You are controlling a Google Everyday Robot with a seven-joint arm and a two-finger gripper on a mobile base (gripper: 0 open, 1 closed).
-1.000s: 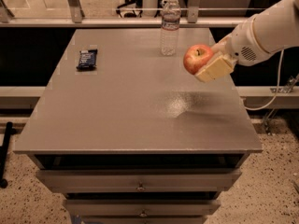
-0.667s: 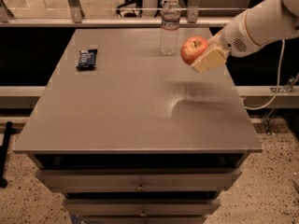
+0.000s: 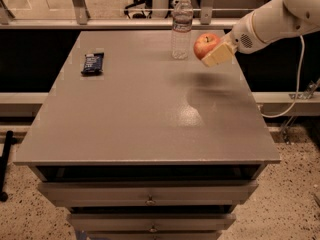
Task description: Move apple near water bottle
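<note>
The red apple (image 3: 204, 45) with yellowish patches is held in my gripper (image 3: 210, 51), above the grey table (image 3: 140, 114) near its far right side. The gripper's pale fingers (image 3: 217, 55) are shut on the apple from the right and below. The clear water bottle (image 3: 181, 28) with a white cap stands upright at the table's far edge, just left of the apple, with a small gap between them. The white arm (image 3: 270, 19) reaches in from the upper right.
A dark blue snack bar (image 3: 92, 63) lies on the table's far left part. Drawers (image 3: 150, 199) sit under the table top. A railing and window frame (image 3: 125, 19) run behind the table. A cable hangs at the right.
The gripper has carried the apple toward the far edge, closer to the water bottle. The bottle and the snack bar have not moved.
</note>
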